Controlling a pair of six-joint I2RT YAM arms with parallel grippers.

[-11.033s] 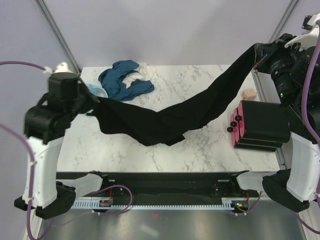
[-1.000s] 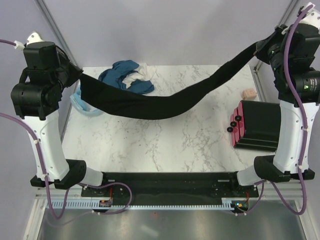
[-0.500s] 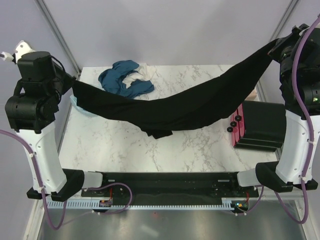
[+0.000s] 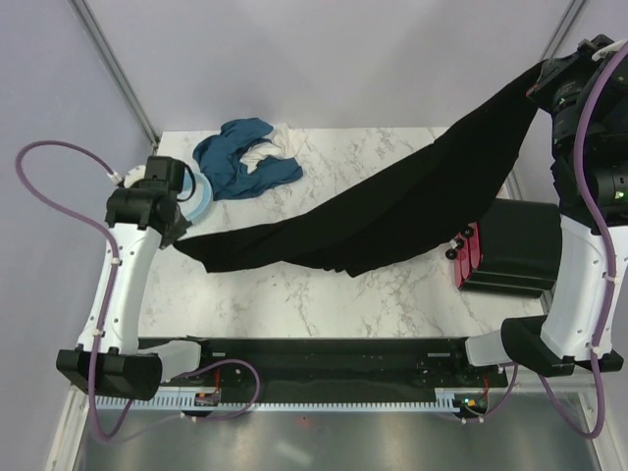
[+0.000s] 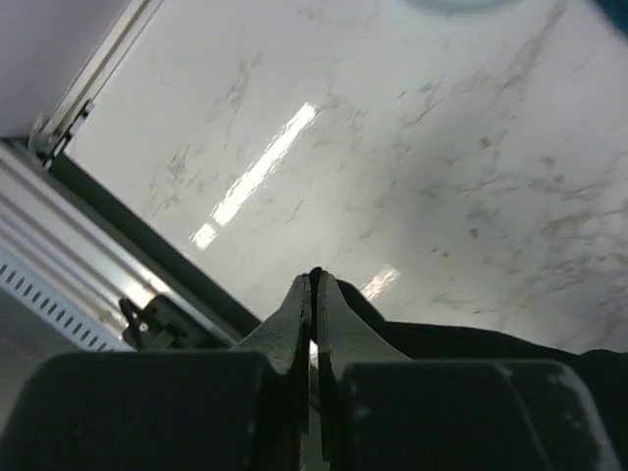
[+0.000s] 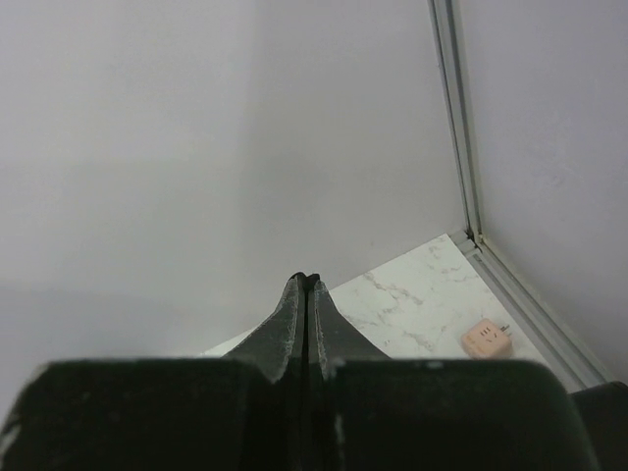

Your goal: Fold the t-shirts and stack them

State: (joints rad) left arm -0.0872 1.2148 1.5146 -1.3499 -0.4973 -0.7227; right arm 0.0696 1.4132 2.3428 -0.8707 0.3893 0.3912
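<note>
Across the surface: 1 black t-shirt hangs in a sagging band from low left to high right; I cannot tell whether its lowest fold touches the marble.
Left claw: pressed together, pinching the shirt's left end low by the left edge.
Right claw: pressed together on the other end, high over the far right corner.
Back left: teal-blue and white t-shirts heaped; light blue basin beside them.
Right edge: black case.

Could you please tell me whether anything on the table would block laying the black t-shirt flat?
Mostly no: the table is bare under the sagging middle of the black t-shirt. The black box at the right edge sits beneath the raised end, and the teal-blue shirt pile lies just behind.
</note>
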